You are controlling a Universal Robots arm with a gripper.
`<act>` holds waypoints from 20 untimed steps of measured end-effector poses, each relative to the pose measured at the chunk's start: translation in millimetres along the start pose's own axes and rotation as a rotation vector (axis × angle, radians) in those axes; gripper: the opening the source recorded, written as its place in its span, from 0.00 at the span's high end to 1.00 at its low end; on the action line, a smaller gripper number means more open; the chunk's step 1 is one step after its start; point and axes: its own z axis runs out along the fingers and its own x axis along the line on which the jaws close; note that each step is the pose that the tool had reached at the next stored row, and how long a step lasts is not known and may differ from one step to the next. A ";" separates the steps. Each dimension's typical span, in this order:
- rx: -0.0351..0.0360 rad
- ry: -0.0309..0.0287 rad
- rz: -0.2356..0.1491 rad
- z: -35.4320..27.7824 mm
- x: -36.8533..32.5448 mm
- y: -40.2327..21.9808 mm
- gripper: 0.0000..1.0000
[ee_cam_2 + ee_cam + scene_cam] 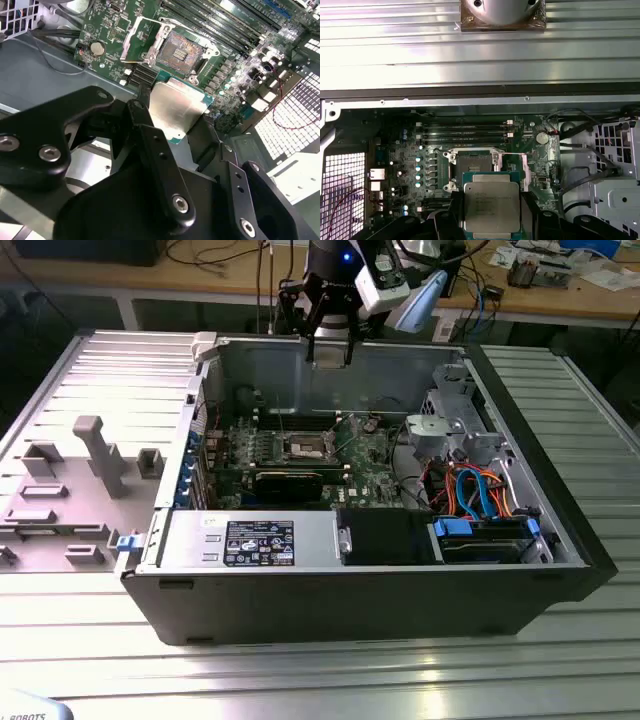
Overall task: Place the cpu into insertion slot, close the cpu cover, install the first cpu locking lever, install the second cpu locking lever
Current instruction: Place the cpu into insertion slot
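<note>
Silvery-grey on top, the small flat square cpu (492, 207) is pinched by two opposite edges in the black gripper (492, 220), held clear above the green motherboard (545, 167) and not yet seated. It lies flat, lid up, its edges squared to the dark-centred, silver-rimmed square insertion slot (472, 167). Being nearly square, it has no marked long axis. The thin silvery frame of the cpu cover (150, 54) stands open, so I judge all four steps remain. In the exterior view the gripper hangs at twelve o'clock from the slot.
</note>
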 end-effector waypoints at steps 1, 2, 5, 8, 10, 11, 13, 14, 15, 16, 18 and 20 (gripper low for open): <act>0.0000 0.0000 0.000 0.0 0.0 0.0 0.46; 0.0000 0.0000 0.000 0.0 0.0 0.0 0.46; 0.0006 -0.0008 0.009 0.0 0.0 0.0 0.46; 0.0010 -0.0066 0.074 0.5 0.0 0.0 0.46; -0.0001 -0.0097 0.107 1.1 0.0 -0.4 0.46; 0.0001 -0.0097 0.108 1.0 0.0 -0.4 0.46; 0.0003 -0.0097 0.108 0.9 0.0 -0.5 0.46; 0.0003 -0.0097 0.108 0.9 0.0 -0.5 0.46; 0.0002 -0.0097 0.108 0.9 0.0 -0.5 0.46; 0.0003 -0.0097 0.108 0.9 0.0 -0.5 0.46; 0.0002 -0.0097 0.108 1.0 0.0 -0.5 0.46; -0.0004 -0.0128 0.143 1.6 -0.1 -0.5 0.46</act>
